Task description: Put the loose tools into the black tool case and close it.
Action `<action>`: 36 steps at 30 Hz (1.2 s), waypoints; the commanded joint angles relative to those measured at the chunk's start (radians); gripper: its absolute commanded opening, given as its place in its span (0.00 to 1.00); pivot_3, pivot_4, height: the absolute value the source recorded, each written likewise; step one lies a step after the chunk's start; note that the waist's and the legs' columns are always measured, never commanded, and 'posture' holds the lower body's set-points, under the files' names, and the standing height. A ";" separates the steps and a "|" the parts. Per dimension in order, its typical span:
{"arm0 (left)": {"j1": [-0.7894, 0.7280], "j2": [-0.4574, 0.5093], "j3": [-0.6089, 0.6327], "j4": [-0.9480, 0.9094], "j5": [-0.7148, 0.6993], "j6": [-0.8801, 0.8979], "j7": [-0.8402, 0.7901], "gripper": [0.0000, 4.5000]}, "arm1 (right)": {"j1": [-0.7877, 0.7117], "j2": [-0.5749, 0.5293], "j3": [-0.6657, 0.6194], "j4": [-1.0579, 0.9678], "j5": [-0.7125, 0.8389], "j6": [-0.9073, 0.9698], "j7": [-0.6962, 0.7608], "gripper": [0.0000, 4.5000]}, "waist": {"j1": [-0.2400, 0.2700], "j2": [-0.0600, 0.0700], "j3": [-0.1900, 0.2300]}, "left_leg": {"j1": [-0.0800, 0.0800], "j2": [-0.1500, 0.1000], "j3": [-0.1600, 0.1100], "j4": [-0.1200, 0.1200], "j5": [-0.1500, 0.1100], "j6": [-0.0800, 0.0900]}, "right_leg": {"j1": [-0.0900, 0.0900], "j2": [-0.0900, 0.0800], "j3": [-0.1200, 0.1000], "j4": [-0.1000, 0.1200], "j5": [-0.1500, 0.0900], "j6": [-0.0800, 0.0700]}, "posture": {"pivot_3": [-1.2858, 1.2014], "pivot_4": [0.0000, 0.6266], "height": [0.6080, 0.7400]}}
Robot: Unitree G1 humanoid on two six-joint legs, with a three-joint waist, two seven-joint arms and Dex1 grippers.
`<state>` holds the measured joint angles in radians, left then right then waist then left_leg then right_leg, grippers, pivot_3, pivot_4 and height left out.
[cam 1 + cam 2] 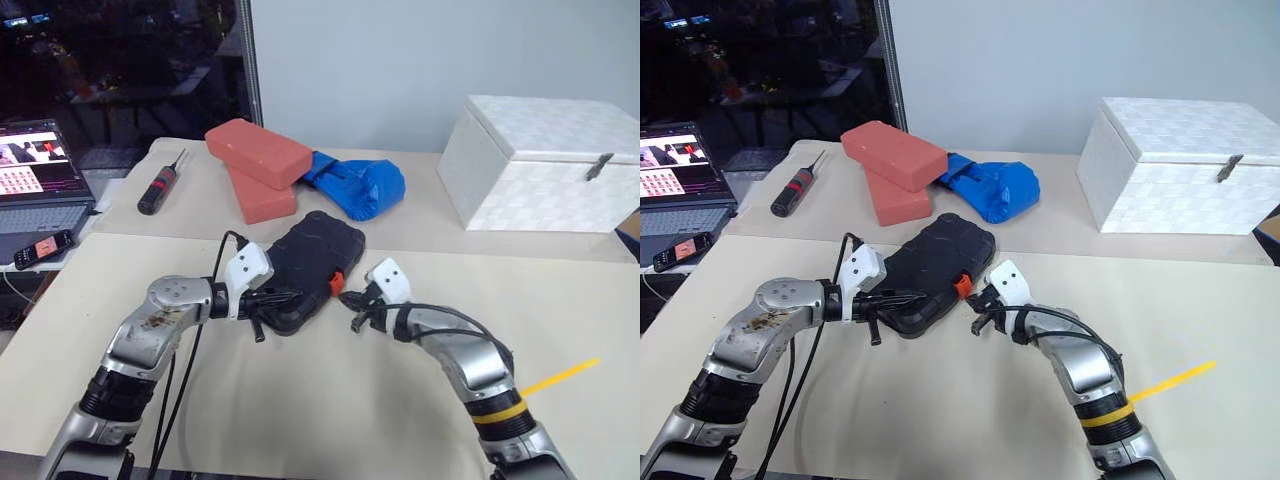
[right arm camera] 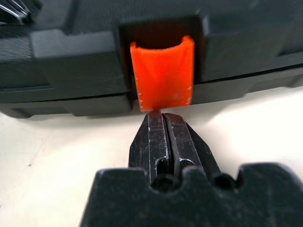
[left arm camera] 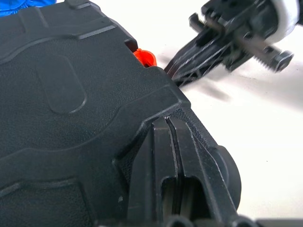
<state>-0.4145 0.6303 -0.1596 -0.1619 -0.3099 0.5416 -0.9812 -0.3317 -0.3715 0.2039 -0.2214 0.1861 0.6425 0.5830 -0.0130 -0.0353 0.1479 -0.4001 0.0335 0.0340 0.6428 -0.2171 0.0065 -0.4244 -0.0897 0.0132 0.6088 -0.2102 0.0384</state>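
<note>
A beige tabletop (image 1: 330, 400) carries the black tool case (image 1: 312, 262), which lies shut near the middle, its lid down and its orange latch (image 1: 337, 283) on the side facing the right gripper.

The left gripper (image 1: 283, 297) has its two black fingers pressed together, tips resting against the near left corner of the case — the left wrist view shows them flat on the moulded lid. The right gripper (image 1: 347, 297) also has its fingers pressed together, holding nothing; in the right wrist view their joined tips (image 2: 162, 124) sit right at the lower edge of the latch, touching it or just short of it.

Behind the case, toward the far edge, two red bricks (image 1: 260, 165) lie stacked crosswise, with a crumpled blue cloth (image 1: 358, 184) just beside them. A white box (image 1: 545, 165) with a metal clasp stands at the far right. A black tool with a red band and a thin tip (image 1: 162, 185) lies near the far left corner. Off the left edge sit an open laptop (image 1: 38, 180) and a phone (image 1: 42, 248) — both apart from the tabletop.
</note>
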 commanded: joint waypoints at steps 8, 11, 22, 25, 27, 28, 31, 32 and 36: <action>0.042 0.016 -0.072 0.039 0.037 0.039 -0.009 0.00 | 0.047 -0.007 -0.091 -0.116 0.079 0.052 -0.014 0.00 | -0.001 0.000 0.000 | 0.002 0.000 0.000 0.001 0.000 0.000 | 0.001 0.000 0.000 0.002 0.000 0.000 | 0.52 0.24 1.00; 0.040 0.015 -0.072 0.039 0.036 0.041 -0.011 0.00 | 0.007 0.020 -0.062 -0.069 0.069 0.033 -0.018 0.00 | -0.001 0.000 0.000 | 0.002 0.000 0.000 0.001 0.000 0.000 | 0.001 0.000 0.000 0.002 0.000 -0.001 | 0.52 0.24 1.00; 0.042 0.019 -0.075 0.018 0.029 0.065 -0.004 0.00 | -0.145 0.149 0.010 0.180 0.013 -0.090 -0.007 0.00 | -0.028 -0.001 -0.001 | 0.008 0.001 0.000 0.001 0.000 0.000 | 0.004 0.003 0.003 0.004 0.001 -0.002 | 0.52 0.24 1.00; 0.046 0.022 -0.073 0.013 0.030 0.069 -0.002 0.00 | -0.128 0.144 0.003 0.160 0.016 -0.090 -0.003 0.00 | -0.030 -0.001 -0.001 | 0.008 0.001 -0.001 0.001 0.000 0.000 | 0.004 0.004 0.003 0.005 0.001 -0.002 | 0.52 0.24 1.00; 0.047 0.023 -0.073 0.016 0.032 0.071 0.001 0.00 | -0.113 0.135 -0.006 0.134 0.024 -0.083 0.000 0.00 | -0.031 -0.001 -0.001 | 0.008 0.001 -0.001 0.001 0.000 0.000 | 0.003 0.004 0.004 0.005 0.001 -0.002 | 0.52 0.24 1.00; 0.047 0.024 -0.074 0.018 0.034 0.071 0.002 0.00 | -0.106 0.129 -0.011 0.123 0.027 -0.079 0.001 0.00 | -0.031 -0.001 -0.001 | 0.008 0.001 -0.001 0.001 0.000 0.000 | 0.003 0.004 0.004 0.005 0.001 -0.002 | 0.52 0.24 1.00; 0.047 0.025 -0.078 0.022 0.037 0.072 0.005 0.00 | -0.085 0.119 -0.039 0.086 0.047 -0.069 -0.002 0.00 | -0.029 -0.001 -0.001 | 0.008 0.002 -0.001 0.000 0.000 0.000 | 0.003 0.005 0.004 0.005 0.000 -0.003 | 0.52 0.24 1.00; 0.047 0.025 -0.079 0.022 0.037 0.073 0.006 0.00 | -0.079 0.118 -0.048 0.077 0.055 -0.062 -0.005 0.00 | -0.029 -0.001 -0.001 | 0.008 0.002 -0.001 0.000 0.000 0.000 | 0.003 0.005 0.004 0.005 0.000 -0.003 | 0.52 0.24 1.00; 0.046 0.024 -0.083 0.023 0.037 0.077 0.008 0.00 | -0.075 0.112 -0.042 0.081 0.049 -0.065 -0.005 0.00 | -0.029 -0.001 -0.001 | 0.008 0.002 -0.001 0.001 0.000 0.000 | 0.003 0.005 0.004 0.004 0.000 -0.003 | 0.52 0.24 1.00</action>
<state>-0.4126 0.6429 -0.1776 -0.1839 -0.3064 0.5638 -0.9706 -0.4066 -0.2598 0.1772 -0.1049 0.2197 0.5848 0.5767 -0.0419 -0.0366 0.1471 -0.3922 0.0355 0.0330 0.6433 -0.2170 0.0065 -0.4210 -0.0849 0.0174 0.6133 -0.2100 0.0357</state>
